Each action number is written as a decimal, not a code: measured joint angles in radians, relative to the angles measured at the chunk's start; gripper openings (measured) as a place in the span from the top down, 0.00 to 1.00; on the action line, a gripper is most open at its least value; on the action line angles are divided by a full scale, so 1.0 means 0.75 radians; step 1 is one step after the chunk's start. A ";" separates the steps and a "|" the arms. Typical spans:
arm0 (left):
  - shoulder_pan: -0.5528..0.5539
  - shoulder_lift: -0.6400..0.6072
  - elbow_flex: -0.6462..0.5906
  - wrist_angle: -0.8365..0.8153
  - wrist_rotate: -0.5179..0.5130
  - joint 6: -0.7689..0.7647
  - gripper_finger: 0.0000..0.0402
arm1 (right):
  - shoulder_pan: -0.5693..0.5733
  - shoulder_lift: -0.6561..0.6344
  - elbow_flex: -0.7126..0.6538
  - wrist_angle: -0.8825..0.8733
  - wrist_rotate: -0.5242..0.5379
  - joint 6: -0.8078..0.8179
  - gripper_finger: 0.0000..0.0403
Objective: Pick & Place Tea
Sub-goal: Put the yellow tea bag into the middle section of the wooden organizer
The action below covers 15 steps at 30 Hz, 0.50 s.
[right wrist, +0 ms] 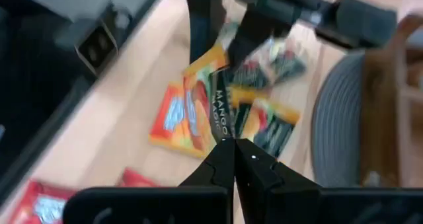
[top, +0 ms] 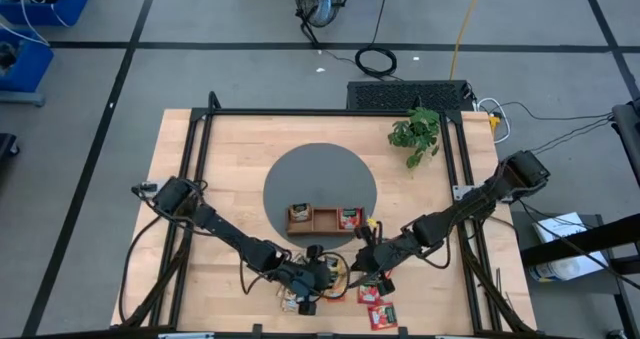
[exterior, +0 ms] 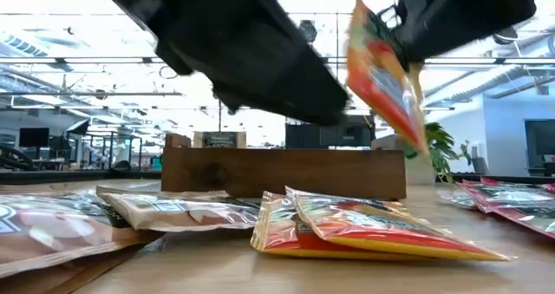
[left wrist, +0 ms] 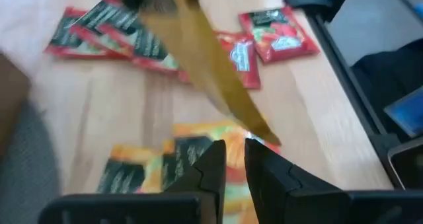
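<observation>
Orange-yellow packet hangs pinched in the right tool, lifted clear of the bench; the low view shows it dangling, tilted, above the loose tea packets. Right tool's fingers are pressed together on its top edge. Judged step: pick done, carry to the wooden tray pending. The tray sits on the grey round mat, just beyond the tool, with red packets already in one end compartment. The next move calls for a short swing over the tray and a matching compartment; which one suits cannot be told.

Left tool hovers low over the orange packets beside the right tool, fingers a narrow slit apart, nothing between them. Red packets lie farther out. Both arms reach in low, elbows back toward the bench's sides.
</observation>
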 joint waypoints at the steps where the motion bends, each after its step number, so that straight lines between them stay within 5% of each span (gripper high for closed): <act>1: -0.005 -0.023 -0.001 -0.036 -0.001 -0.007 0.84 | 0.000 -0.021 0.000 -0.031 0.000 -0.002 1.00; 6: -0.095 -0.148 0.001 -0.243 -0.083 -0.074 0.84 | -0.027 -0.097 0.006 -0.155 0.029 -0.049 1.00; 15: -0.401 -0.243 -0.001 -0.387 -0.596 -0.124 0.84 | -0.184 -0.086 0.230 -0.521 0.028 -0.210 1.00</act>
